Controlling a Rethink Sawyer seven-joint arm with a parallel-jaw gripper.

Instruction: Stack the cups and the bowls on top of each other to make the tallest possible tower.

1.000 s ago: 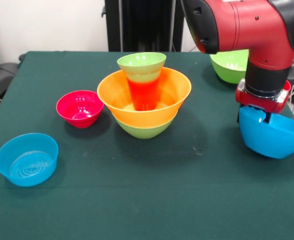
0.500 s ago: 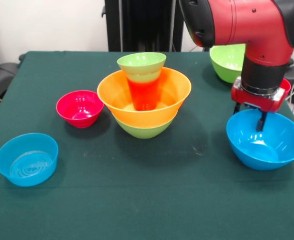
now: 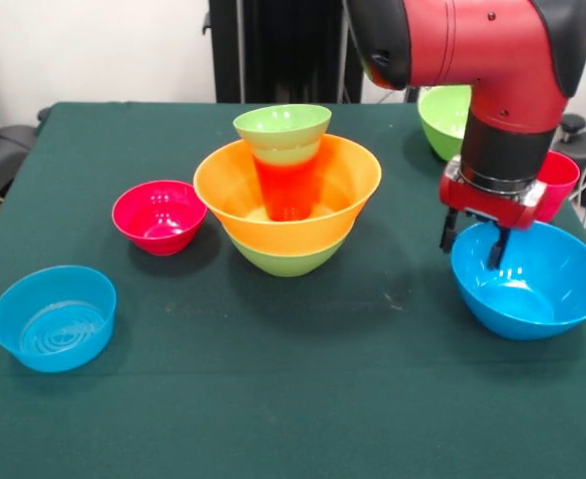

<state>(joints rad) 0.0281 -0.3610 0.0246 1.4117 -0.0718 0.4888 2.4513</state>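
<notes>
The tower point(image 3: 287, 190) stands mid-table: a big green bowl point(image 3: 285, 261) at the bottom, the very wide orange bowl point(image 3: 235, 200) in it, an orange cup point(image 3: 287, 185) upright inside, and a small green bowl point(image 3: 283, 125) on top. A big blue bowl point(image 3: 532, 284) rests upright at the right. My gripper point(image 3: 470, 242) hangs open over its left rim, one finger outside the wall and one inside. A small red bowl point(image 3: 159, 216) and a small blue bowl point(image 3: 53, 317) sit on the left. Behind the arm a red cup point(image 3: 558, 180) shows partly.
Another big green bowl point(image 3: 447, 120) stands at the back right, partly hidden by the arm. The red and black arm point(image 3: 472, 50) reaches across the upper right. The green table runs out of view at the bottom.
The blue bowl, held tilted and lifted a second ago, now rests upright on the table. The gripper has let it go and shifted left to the bowl's left rim.
</notes>
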